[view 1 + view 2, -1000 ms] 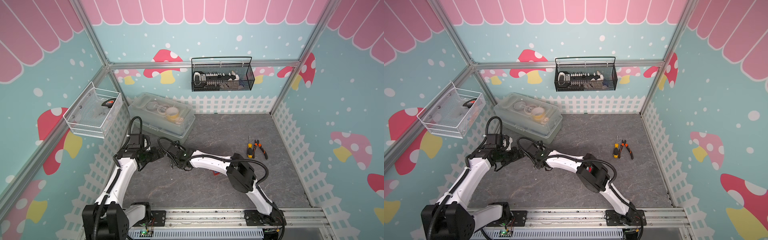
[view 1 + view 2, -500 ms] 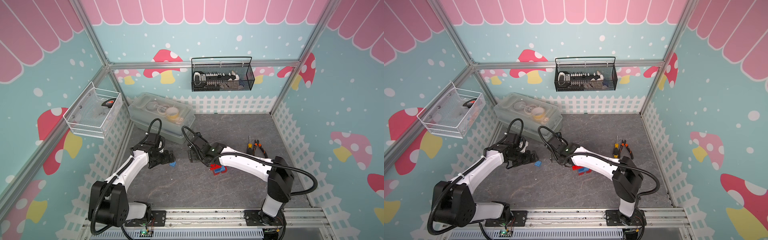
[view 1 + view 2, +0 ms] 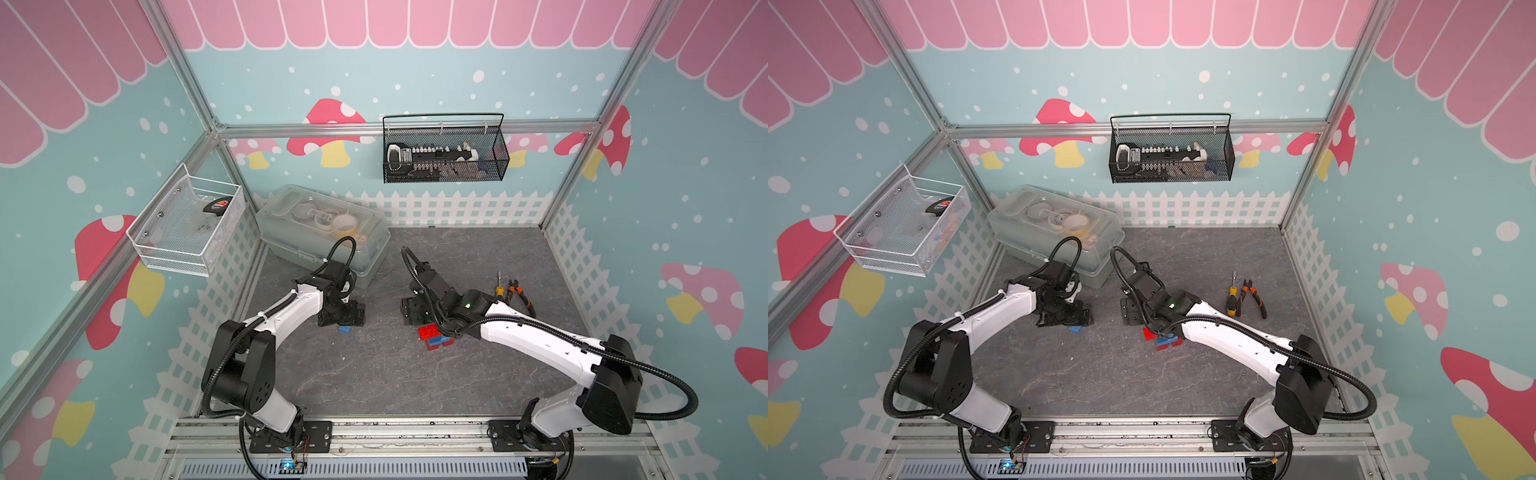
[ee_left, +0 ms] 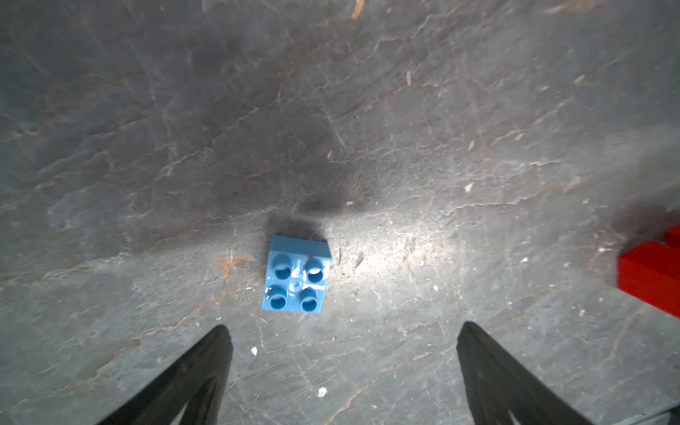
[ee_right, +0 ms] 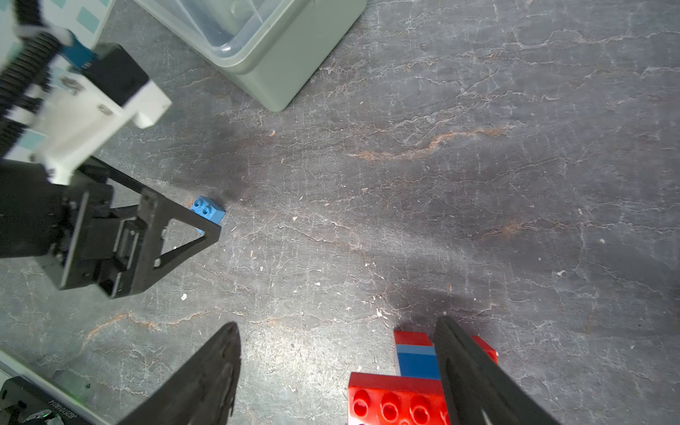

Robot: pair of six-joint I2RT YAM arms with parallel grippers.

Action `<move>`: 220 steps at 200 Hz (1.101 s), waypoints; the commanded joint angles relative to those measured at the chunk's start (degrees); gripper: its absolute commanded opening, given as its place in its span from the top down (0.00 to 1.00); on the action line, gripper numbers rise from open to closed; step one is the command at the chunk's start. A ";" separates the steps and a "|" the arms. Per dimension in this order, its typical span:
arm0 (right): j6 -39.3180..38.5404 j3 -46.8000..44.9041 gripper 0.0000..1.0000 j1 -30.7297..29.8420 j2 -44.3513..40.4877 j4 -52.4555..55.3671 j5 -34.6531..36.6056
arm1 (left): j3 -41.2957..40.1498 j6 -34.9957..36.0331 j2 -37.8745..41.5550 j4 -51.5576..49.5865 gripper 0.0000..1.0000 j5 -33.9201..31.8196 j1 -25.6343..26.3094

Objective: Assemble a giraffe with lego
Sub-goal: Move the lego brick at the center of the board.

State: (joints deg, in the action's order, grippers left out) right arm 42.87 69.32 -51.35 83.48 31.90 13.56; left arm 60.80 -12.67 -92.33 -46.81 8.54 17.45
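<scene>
A small light-blue lego brick [image 4: 296, 276] lies studs up on the grey mat, alone. My left gripper [image 4: 342, 331] hangs open just short of it, and nothing is between its fingers. In both top views the brick [image 3: 344, 329] sits right below the left gripper [image 3: 345, 322]. The partly built giraffe [image 3: 434, 337], made of red and blue bricks, lies on the mat by my right wrist. My right gripper [image 5: 338, 327] is open over bare mat, and one finger [image 5: 463, 364] overlaps the giraffe [image 5: 397, 397]. Both also appear in the top view, the giraffe [image 3: 1163, 338] beside the right gripper [image 3: 1131, 318].
A clear lidded plastic box [image 3: 324, 232] stands at the back left, close behind the left wrist. A yellow-handled screwdriver and orange-handled pliers [image 3: 513, 291] lie behind the right arm. Two wire baskets [image 3: 444, 153] hang on the walls.
The grippers were together at the left a second ago and have since separated. The left one moved toward the centre beside the blue brick, and the right one drew back rightward above the giraffe.
</scene>
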 commanded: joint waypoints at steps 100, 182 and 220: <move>-1.21 -5.02 0.19 2.09 -5.59 -2.46 -2.39 | 2.83 1.59 -7.58 1.54 0.14 -3.20 0.30; -0.77 -6.78 0.19 2.14 -7.55 -2.90 -2.67 | 2.75 0.46 -8.04 1.89 0.44 -4.84 0.56; -1.03 -6.83 0.19 2.14 -7.91 -2.87 -2.75 | 3.06 -0.05 -8.91 0.68 0.56 -7.07 2.61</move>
State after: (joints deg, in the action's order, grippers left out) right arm 42.06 63.29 -49.50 77.06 29.32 10.87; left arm 62.30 -11.90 -100.47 -45.58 4.01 18.72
